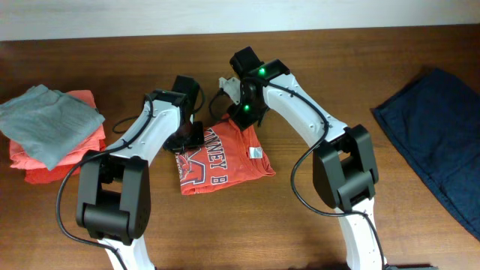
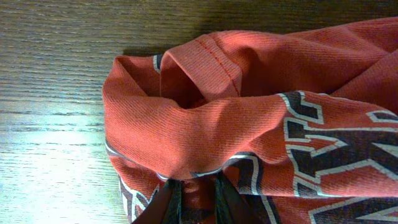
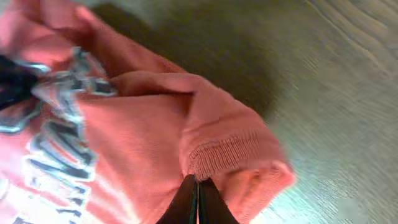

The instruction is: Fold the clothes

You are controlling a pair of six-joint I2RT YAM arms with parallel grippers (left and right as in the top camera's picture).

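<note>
The red-orange T-shirt (image 1: pixel 221 161) with white lettering and a dark-red logo lies partly folded in the middle of the table. My left gripper (image 1: pixel 187 135) is part open around a bunched fold at the shirt's left back corner; the left wrist view shows cloth (image 2: pixel 205 124) between the fingers (image 2: pixel 198 193). My right gripper (image 1: pixel 241 114) is shut on the shirt's right back edge; the right wrist view shows the fingers (image 3: pixel 198 186) closed on a ribbed hem (image 3: pixel 224 152).
A grey folded top (image 1: pixel 49 120) lies on coral-pink folded garments (image 1: pixel 52 161) at the far left. A dark blue cloth (image 1: pixel 442 135) lies at the right edge. Bare wood table (image 1: pixel 390 217) surrounds the shirt.
</note>
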